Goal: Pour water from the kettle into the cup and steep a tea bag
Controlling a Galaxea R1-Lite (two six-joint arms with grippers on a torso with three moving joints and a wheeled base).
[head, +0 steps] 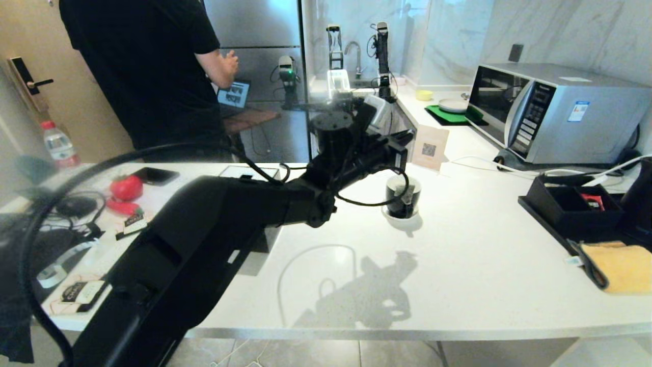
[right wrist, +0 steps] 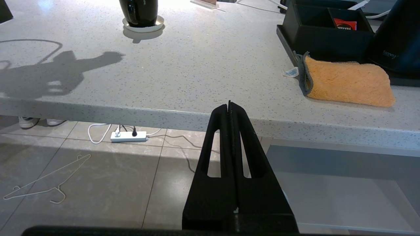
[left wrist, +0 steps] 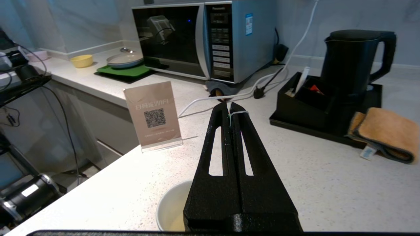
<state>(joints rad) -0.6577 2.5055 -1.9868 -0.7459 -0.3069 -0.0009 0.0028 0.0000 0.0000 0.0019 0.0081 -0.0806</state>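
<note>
Hovering over the cup, left gripper pressed together on a thin white string.
Tea bag itself hidden from sight; cup cut off under the fingers in the wrist view, resting on its saucer. Right gripper closed, empty, just out past the white counter edge. Kettle well apart beside the microwave.
</note>
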